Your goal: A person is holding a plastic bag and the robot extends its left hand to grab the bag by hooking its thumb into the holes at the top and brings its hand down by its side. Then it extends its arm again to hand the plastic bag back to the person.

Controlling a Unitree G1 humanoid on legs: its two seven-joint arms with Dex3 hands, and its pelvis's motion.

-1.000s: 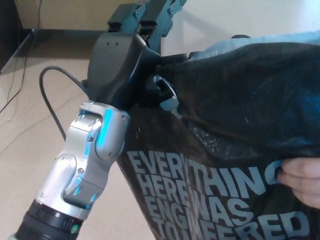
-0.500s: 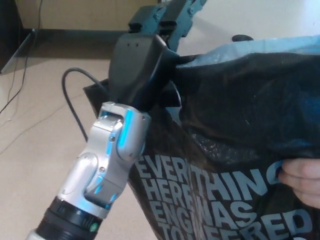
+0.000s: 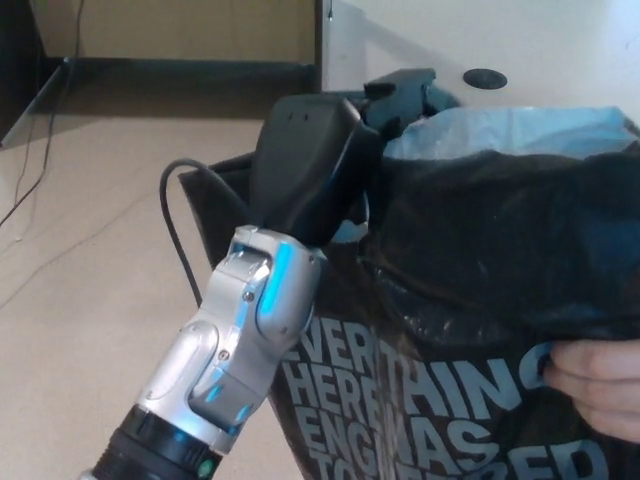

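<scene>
Left robot hand [image 3: 330, 165] is up at the top edge of the plastic bag [image 3: 480, 300], palm housing pressed against the bag's upper left corner. Its fingertips [image 3: 405, 90] poke out past the rim, but the thumb and the handle holes are hidden behind the palm, so I cannot tell whether the hand is hooked in or how far it is closed. The forearm comes up from the lower left and is angled steeply, which makes sense: the thumb has to enter the holes from the side, not from above. The bag is not resting on any desk; it hangs in the air over the floor [image 3: 70, 260], black with pale lettering on the front and a light blue lining showing at the top. A person's hand [image 3: 595, 380] pinches the bag's right side low down, presumably to keep it spread and steady so the top stays presented toward the robot. My read: the bag's weight is shared or in transfer. Right robot hand is not visible.
</scene>
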